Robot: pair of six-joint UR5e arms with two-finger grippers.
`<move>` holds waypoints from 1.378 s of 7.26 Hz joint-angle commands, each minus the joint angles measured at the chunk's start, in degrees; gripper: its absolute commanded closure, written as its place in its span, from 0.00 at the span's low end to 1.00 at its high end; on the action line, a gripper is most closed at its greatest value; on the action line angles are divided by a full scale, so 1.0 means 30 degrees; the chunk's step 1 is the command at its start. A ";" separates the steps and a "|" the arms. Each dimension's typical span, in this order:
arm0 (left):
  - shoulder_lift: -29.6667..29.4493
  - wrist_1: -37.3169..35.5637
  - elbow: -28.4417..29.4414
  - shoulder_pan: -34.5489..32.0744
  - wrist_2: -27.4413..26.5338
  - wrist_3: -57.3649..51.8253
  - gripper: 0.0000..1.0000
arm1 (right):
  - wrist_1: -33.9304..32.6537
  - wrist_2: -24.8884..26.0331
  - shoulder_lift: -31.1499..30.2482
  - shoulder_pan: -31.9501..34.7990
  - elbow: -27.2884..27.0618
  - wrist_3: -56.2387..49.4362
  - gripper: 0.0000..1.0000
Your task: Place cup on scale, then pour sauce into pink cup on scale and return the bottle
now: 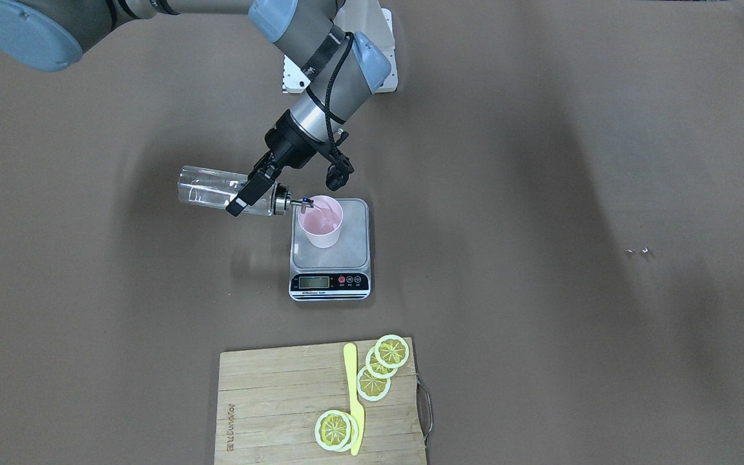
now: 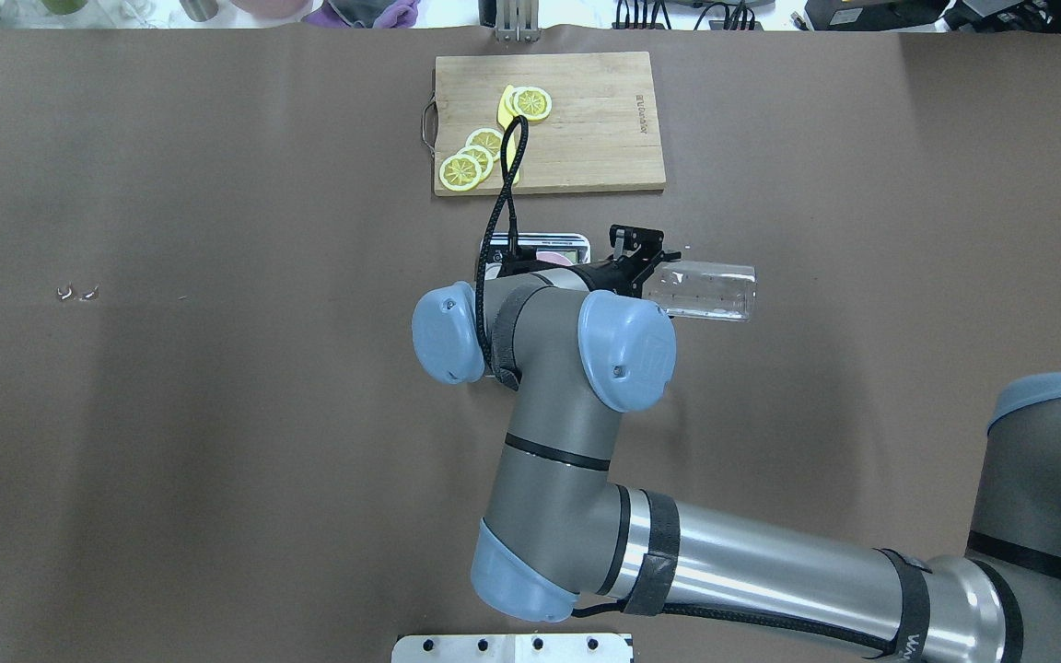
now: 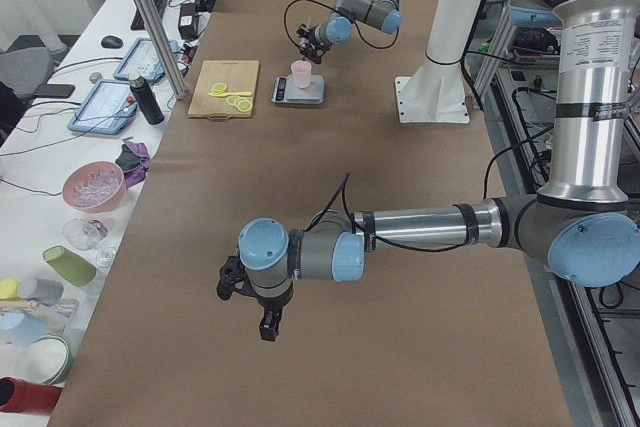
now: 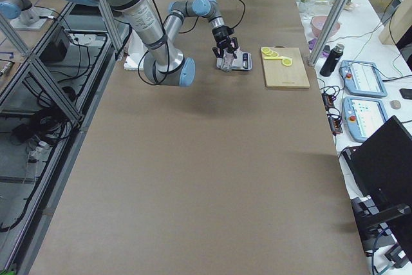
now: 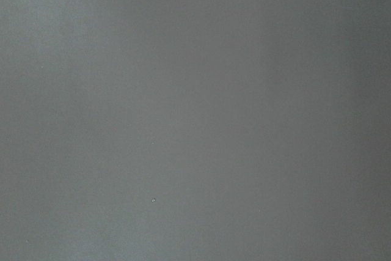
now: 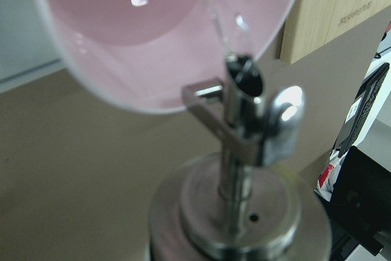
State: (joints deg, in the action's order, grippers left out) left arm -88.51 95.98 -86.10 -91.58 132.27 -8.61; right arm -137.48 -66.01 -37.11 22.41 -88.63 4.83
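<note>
On the brown table (image 1: 540, 194), the right end effector (image 1: 252, 194) clamps the tipped bottle (image 1: 204, 187), its spout (image 1: 301, 203) over the cup (image 1: 320, 223).

Wooden cutting board (image 1: 268, 400) bears a yellow knife (image 1: 351, 381); lemon slices (image 1: 373, 383) lie either side of it.

The small rectangular digital scale (image 1: 340, 261) with a steel platform lies flat, its black display strip facing away from the robot. The pale pink tapered plastic cup (image 1: 321, 226) stands upright on the scale's platform, near the middle. The slim clear glass bottle (image 1: 207, 189) hangs nearly level beside the scale, its thin metal spout (image 1: 301, 203) over the cup's rim.
</note>
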 commanded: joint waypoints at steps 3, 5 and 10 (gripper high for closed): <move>0.0000 0.0000 -0.0068 0.0000 0.0001 0.0000 0.01 | -0.0287 0.0002 0.0008 0.0031 0.0012 0.0029 0.67; 0.0000 0.0000 -0.0069 0.0000 0.0001 -0.0029 0.01 | -0.0142 0.0002 -0.0079 0.0147 -0.0774 0.0029 0.66; -0.0029 0.0000 -0.0039 0.0000 0.0001 0.0029 0.01 | 0.3804 -0.0232 -0.2012 0.0879 -0.4323 0.0029 0.66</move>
State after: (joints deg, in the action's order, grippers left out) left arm -88.52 95.98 -86.17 -91.59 132.28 -8.59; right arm -129.62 -66.50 -42.56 24.42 -100.80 4.87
